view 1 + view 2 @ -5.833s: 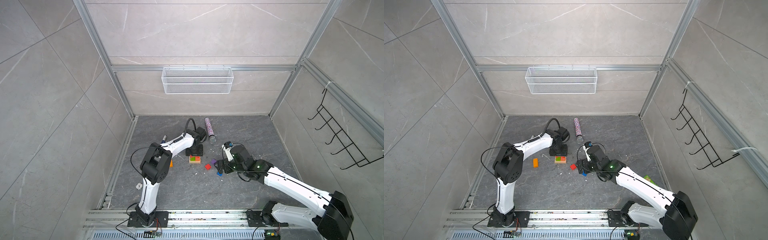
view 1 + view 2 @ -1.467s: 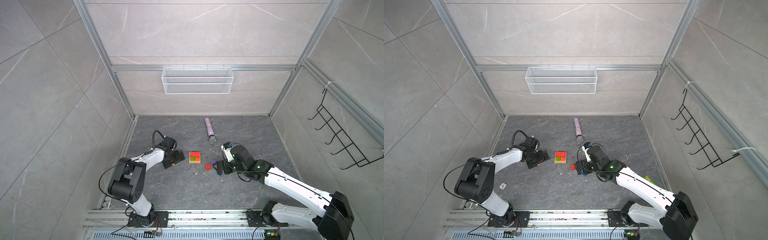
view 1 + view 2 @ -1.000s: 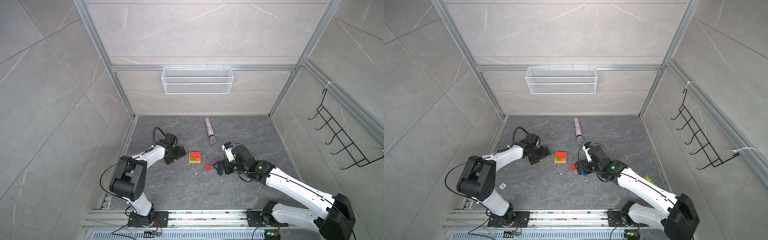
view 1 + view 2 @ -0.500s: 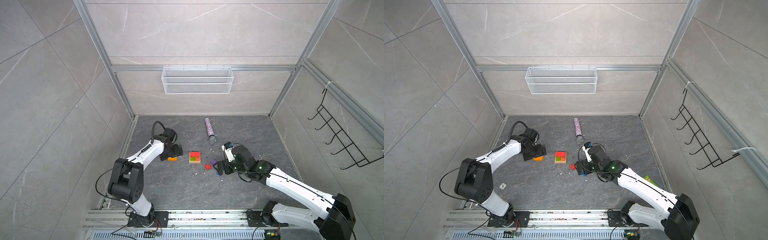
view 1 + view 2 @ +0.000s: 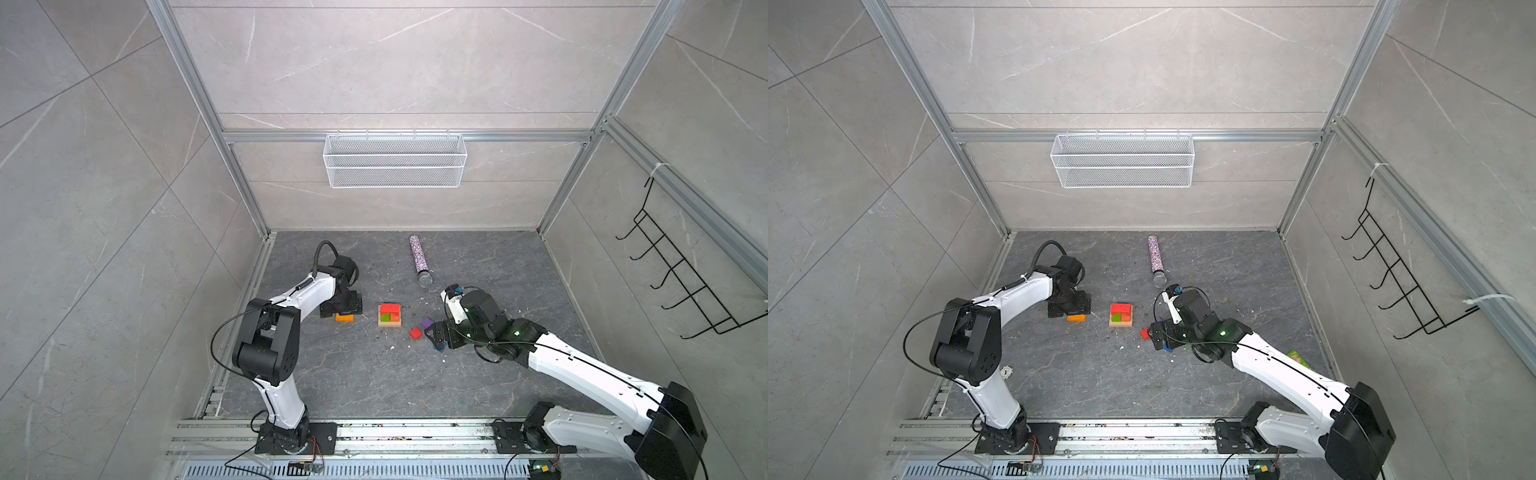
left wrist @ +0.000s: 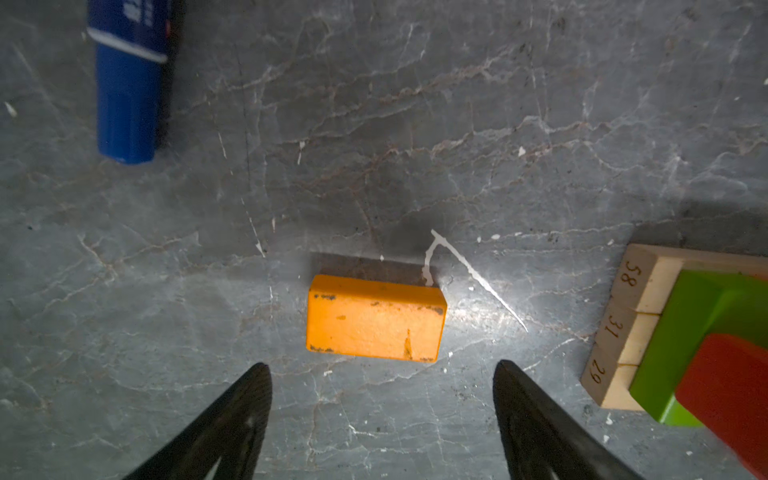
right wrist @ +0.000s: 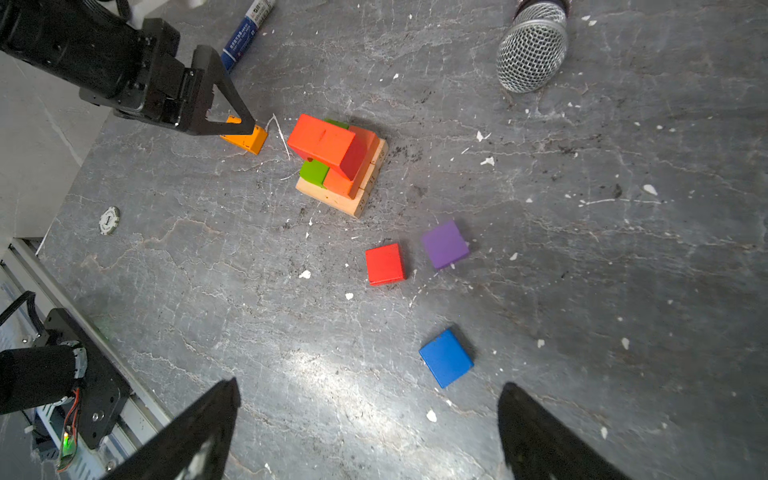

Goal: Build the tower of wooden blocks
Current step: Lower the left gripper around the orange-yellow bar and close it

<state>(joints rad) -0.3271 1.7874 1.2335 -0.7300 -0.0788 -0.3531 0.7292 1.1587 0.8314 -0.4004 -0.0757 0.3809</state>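
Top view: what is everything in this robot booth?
tower: one, tan, green, orange, red, mid-floor
orange block: one, orange, left of tower
red cube, purple cube, blue cube: one each, right of tower
marker: one, blue, near orange block
microphone: one, glittery, back floor
token: one, white, front left
packet: one, green, front right
basket: one, white, back wall
rack: one, black, right wall
left gripper: one, black, at orange block
right gripper: one, black, near blue cube

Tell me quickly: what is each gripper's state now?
Left gripper: open, holding nothing; orange block lies near its tips.
Right gripper: open, empty.
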